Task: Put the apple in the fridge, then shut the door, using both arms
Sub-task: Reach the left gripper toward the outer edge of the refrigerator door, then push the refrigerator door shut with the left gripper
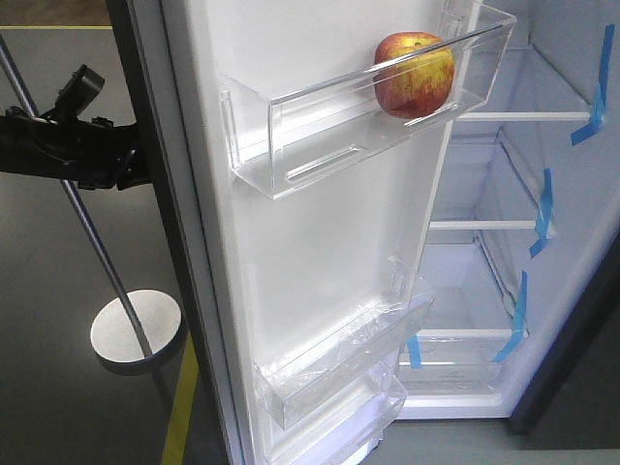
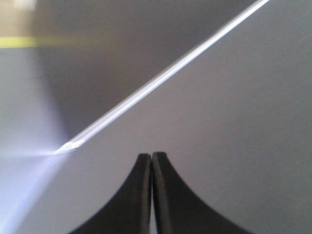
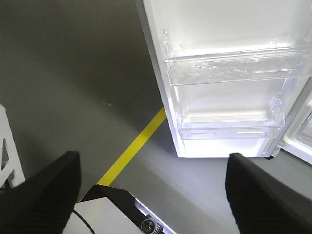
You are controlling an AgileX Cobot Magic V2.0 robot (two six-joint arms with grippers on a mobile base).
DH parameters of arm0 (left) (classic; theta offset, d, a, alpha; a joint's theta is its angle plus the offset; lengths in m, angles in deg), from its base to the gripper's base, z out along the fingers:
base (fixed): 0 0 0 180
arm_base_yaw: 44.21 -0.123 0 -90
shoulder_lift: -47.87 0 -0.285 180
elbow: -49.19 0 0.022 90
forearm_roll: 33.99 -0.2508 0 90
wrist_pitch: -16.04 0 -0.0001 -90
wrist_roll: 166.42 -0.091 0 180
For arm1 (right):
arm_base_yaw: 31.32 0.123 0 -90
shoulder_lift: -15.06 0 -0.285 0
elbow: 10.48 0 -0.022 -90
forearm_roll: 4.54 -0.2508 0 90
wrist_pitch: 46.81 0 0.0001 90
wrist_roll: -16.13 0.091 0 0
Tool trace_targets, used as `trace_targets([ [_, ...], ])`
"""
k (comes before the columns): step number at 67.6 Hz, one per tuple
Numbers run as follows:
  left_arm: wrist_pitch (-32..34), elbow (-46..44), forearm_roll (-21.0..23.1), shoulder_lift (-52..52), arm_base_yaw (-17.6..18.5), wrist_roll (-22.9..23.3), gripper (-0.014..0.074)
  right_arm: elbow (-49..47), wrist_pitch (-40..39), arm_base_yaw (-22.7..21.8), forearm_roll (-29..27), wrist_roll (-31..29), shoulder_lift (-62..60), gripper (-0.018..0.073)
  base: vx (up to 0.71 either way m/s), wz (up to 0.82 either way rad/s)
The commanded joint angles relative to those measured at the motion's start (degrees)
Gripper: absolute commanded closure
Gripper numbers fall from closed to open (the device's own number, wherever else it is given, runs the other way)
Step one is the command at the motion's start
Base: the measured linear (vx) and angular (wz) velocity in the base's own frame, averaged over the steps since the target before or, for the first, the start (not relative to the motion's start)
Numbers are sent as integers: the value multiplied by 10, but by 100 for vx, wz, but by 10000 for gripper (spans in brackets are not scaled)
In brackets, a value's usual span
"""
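One apple [image 1: 415,75] is the whole load. It sits in the top clear bin [image 1: 291,145] of the door [image 1: 320,242], at the end nearest the fridge [image 1: 475,300] cabinet and against the bin's front wall. Its dimpled top faces up and a little toward the front camera, so its core axis stands close to upright. It is too blocky to have a real long axis, and its crown stands above the wall.

The door's long axis is vertical. It stands well open, with the white inner face toward the camera and the dark outer face toward the left arm [image 1: 68,145].

The left tool [image 2: 152,161] has its fingers pressed together on nothing and points at that dark face. The wrist view is blurred, so it may or may not be touching the panel. The right tool [image 3: 152,157] is spread wide and empty, low down, looking at the lower bins and the yellow floor line [image 3: 134,146].

The placing looks done, so the risks belong to the closing:
- A sharp shove could jolt the apple along the bin or tip it over the wall.
- Narrow closed fingertips could skid across the smooth panel.
- The right tool could be pinched if it lingers in the door's swing.
- The left arm is near the metal pole [image 1: 97,242] and could knock it.
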State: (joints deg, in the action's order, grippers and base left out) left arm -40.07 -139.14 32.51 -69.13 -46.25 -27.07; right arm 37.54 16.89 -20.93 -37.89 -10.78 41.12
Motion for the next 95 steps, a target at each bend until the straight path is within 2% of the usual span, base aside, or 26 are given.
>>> trace_targets([
  [1,-47,-21,82,21,2,-23,603,-13,-23,1,-19,0,4,-17,0,0],
  [21,-117,-21,88,22,13,-33,603,-13,-23,1,-19,0,4,-17,0,0],
  [38,-150,-21,98,24,32,-37,603,-13,-22,1,-19,0,4,-17,0,0],
  [79,-150,-21,102,98,138,-55,603,-13,-22,1,-19,0,4,-17,0,0],
  [88,-150,-21,105,109,167,-69,603,-13,-22,1,-19,0,4,-17,0,0],
  [95,-150,-21,125,110,193,-93,603,-13,-22,1,-19,0,4,-17,0,0],
])
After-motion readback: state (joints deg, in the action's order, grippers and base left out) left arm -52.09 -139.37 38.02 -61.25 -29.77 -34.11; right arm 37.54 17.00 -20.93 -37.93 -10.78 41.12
